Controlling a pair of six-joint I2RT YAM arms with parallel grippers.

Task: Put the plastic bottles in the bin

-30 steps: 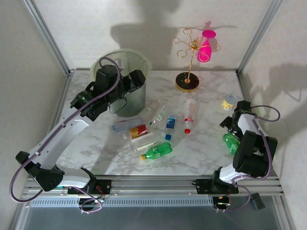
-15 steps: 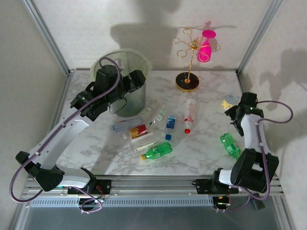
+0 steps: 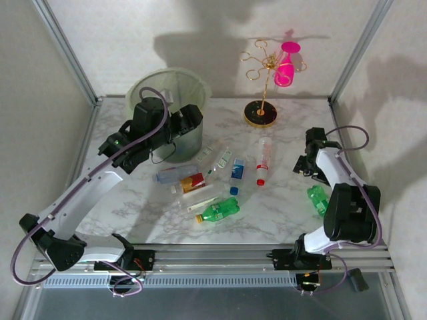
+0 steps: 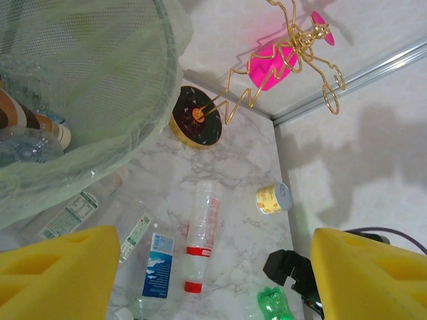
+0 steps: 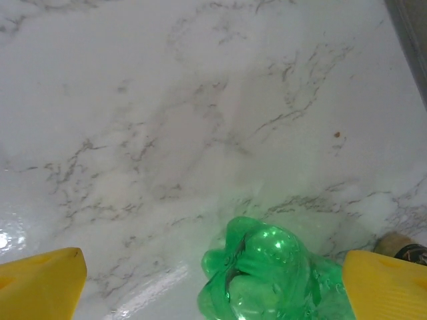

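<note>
Marble counter [image 3: 280, 200], bottles [image 3: 200, 181] scattered: my left jaws hang apart, empty, beside the bin [image 3: 183, 87]; right jaws spread either side of a green bottle [image 5: 267, 280], likely readying a grip.

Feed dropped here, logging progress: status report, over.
Left claw open by bin. Right claw open near green bottle. Several bottles loose on table. Goblet stand off to back.
</note>
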